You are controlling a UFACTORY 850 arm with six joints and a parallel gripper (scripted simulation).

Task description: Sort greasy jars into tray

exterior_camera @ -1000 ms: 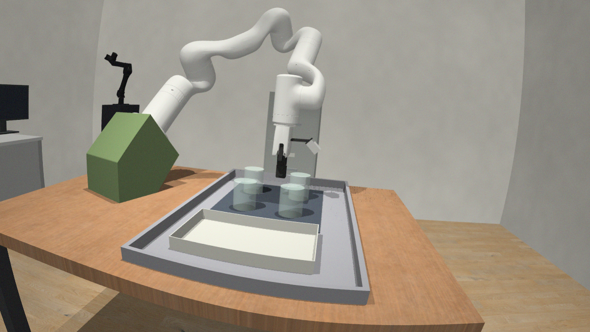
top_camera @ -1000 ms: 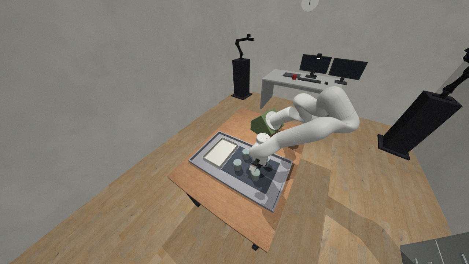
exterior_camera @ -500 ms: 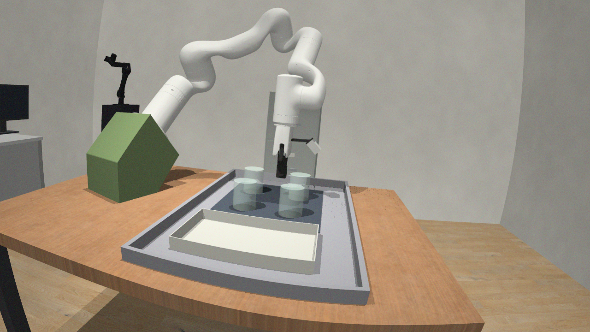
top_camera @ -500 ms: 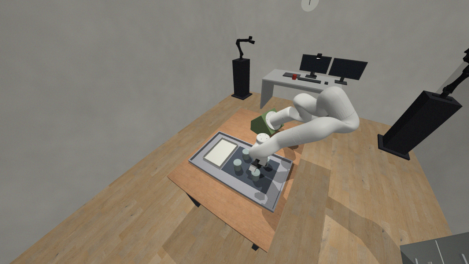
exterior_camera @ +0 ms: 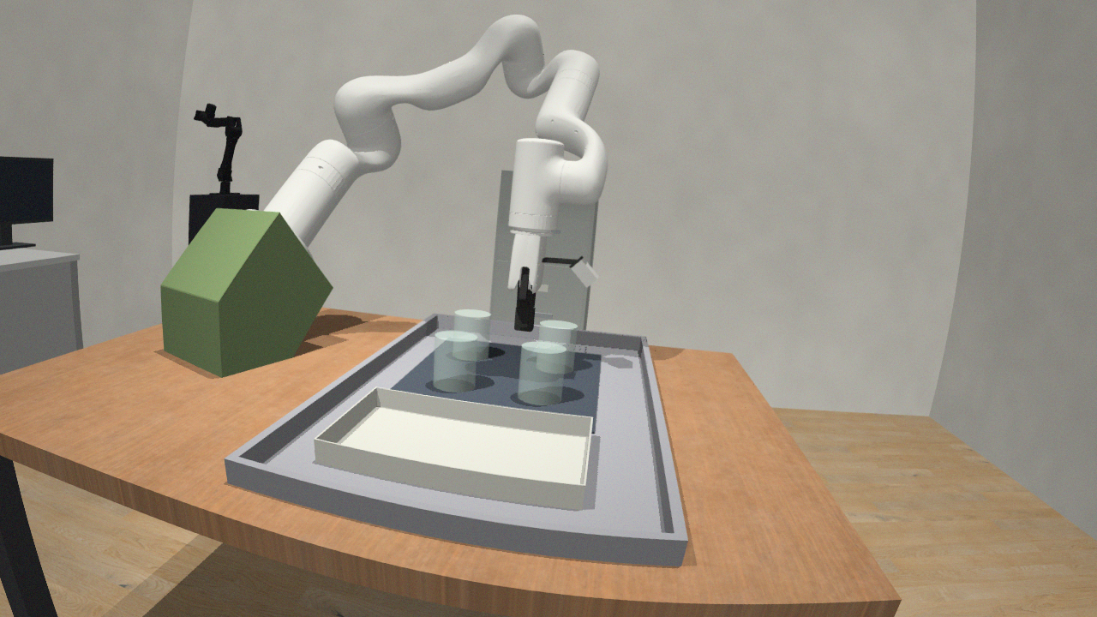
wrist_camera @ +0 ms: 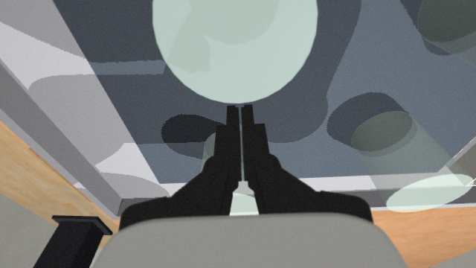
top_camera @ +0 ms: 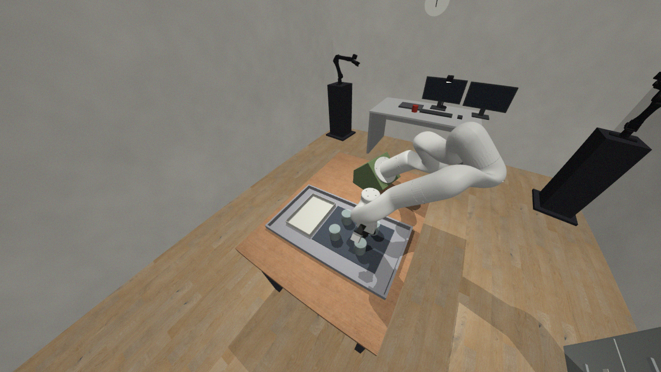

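Four pale glass jars stand mouth down on the dark drying mat. In the exterior view they are the back left jar, the front left jar, the back right jar and the front right jar. My gripper is shut and empty. It hangs between the two back jars, with its tips about level with the jar tops and close beside the back right jar. The cream tray holds nothing.
The mat and tray sit on the grey steel table top, which has raised rims, on a wooden table. A green block stands at the arm's base. My arm hides one jar in the top view.
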